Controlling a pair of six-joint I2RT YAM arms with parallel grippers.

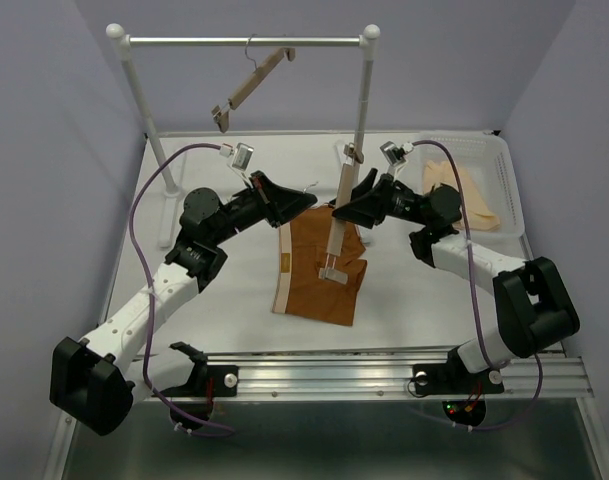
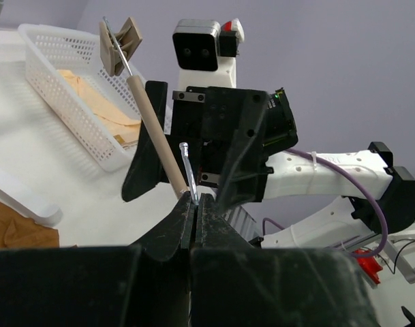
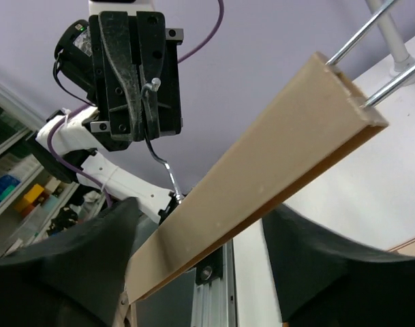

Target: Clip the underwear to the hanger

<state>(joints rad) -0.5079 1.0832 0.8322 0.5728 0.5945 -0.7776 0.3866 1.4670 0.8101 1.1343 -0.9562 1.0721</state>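
The rust-brown underwear lies flat on the white table, mid-table. Above it the pale wooden hanger is held up on end, its lower clip over the cloth and its upper clip near the rack post. My left gripper is shut on the hanger's wire hook; its jaws press together on the wire. My right gripper stands open astride the wooden bar, one finger on either side of it.
A second wooden hanger hangs tilted on the rack's metal rail. A white basket at the back right holds a pale peach cloth. The rack post stands right behind the held hanger.
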